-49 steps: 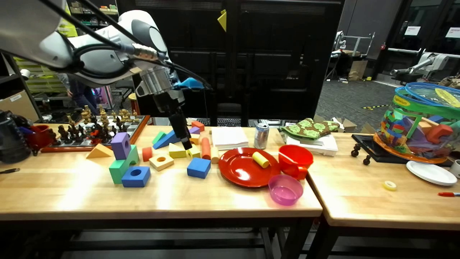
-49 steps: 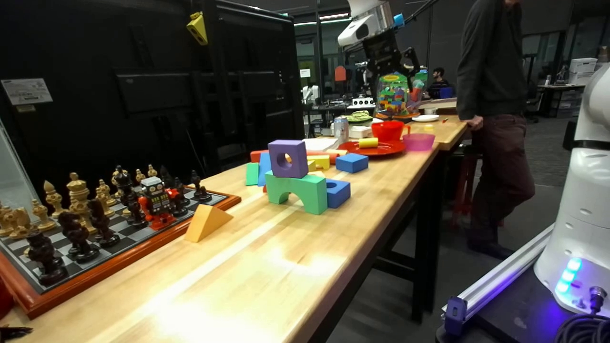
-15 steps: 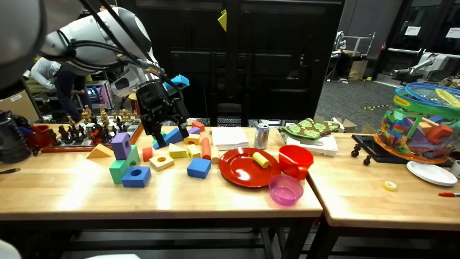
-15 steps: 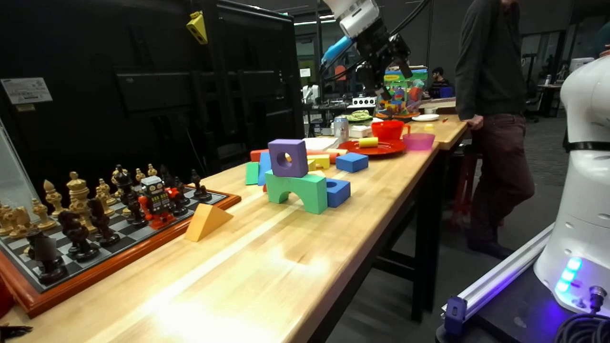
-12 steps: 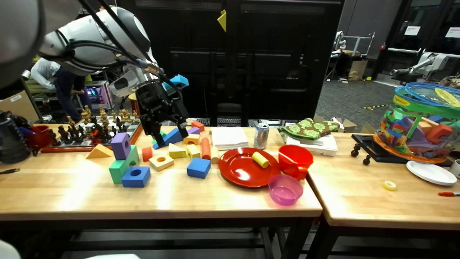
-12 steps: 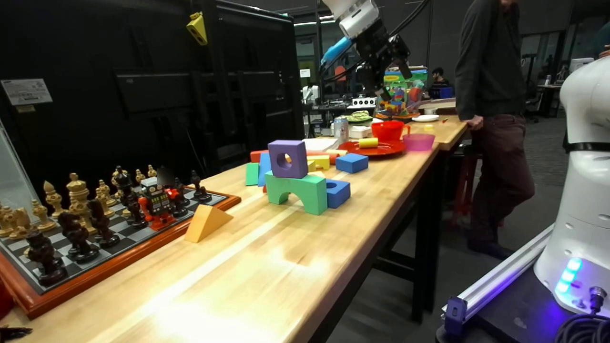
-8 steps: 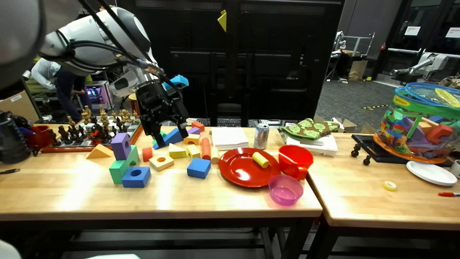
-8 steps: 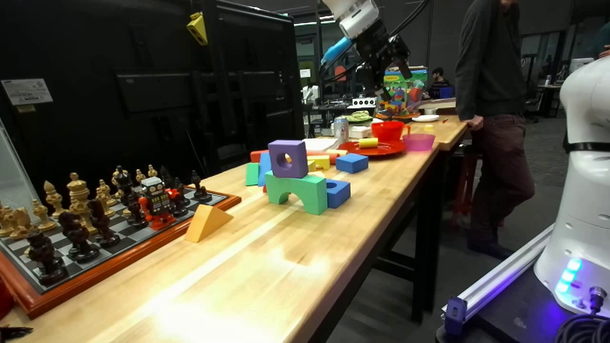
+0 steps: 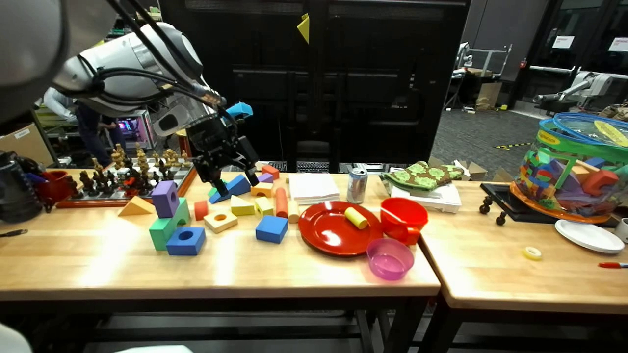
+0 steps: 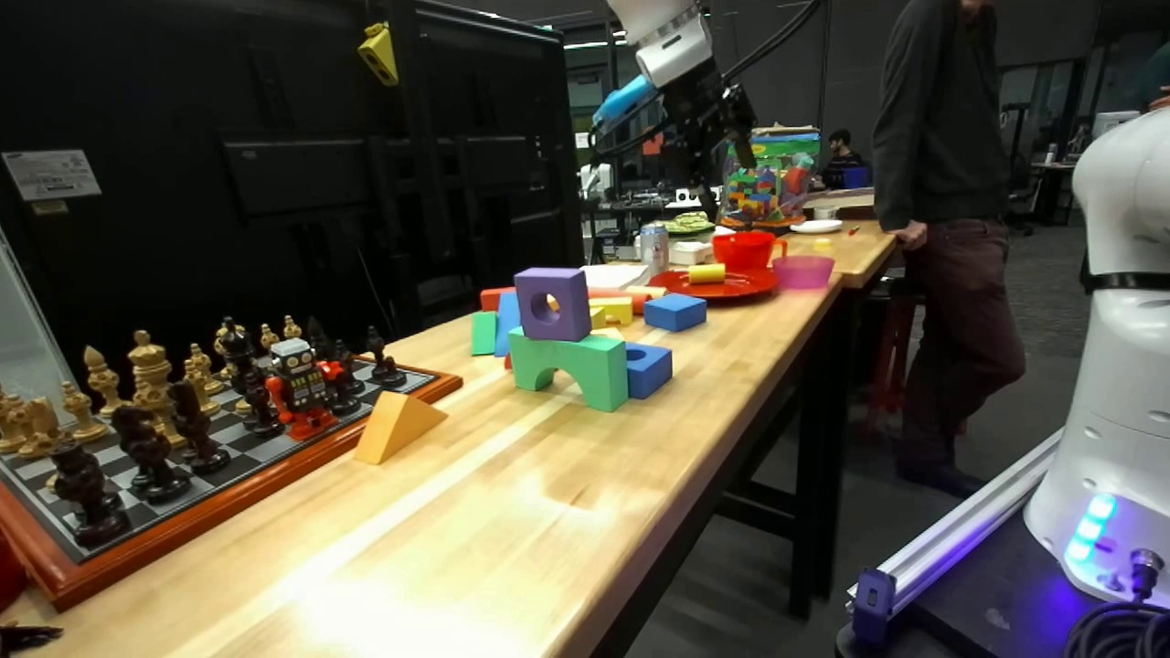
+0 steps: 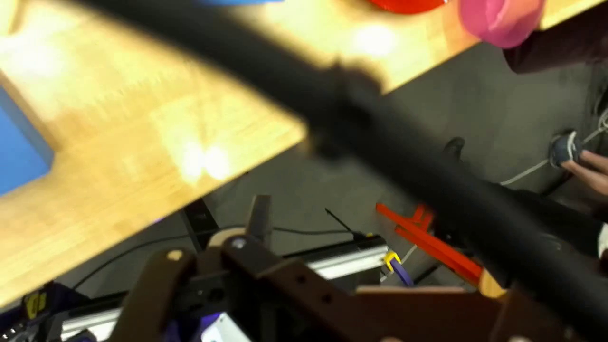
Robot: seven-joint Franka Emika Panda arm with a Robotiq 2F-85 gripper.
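My gripper point(image 9: 238, 186) hangs in the air with its two fingers spread and nothing between them. In an exterior view it overlaps a blue wedge point(image 9: 236, 188); in an exterior view the gripper point(image 10: 728, 183) is well above the tabletop, apart from every block. A purple block with a hole point(image 9: 165, 198) stands on a green arch point(image 9: 162, 231), beside a flat blue block with a hole point(image 9: 186, 240). Closer to the middle lie a square tan block point(image 9: 221, 226) and a blue block point(image 9: 272, 229). The wrist view shows the gripper's dark linkage low in frame and a blurred black bar crossing.
A red plate point(image 9: 319, 240) bears a yellow cylinder point(image 9: 355, 217), with a red cup point(image 9: 403, 215) and pink bowl point(image 9: 390, 260) beside it. A can point(image 9: 357, 185) stands behind. The chessboard point(image 10: 228, 484) holds several pieces and a toy robot point(image 10: 300, 388). A person point(image 10: 951, 228) stands by the table.
Over the longer span, my gripper has moved left in an exterior view and turned so both fingers show. In the last half second it tilted and shifted slightly. The blocks have not moved.
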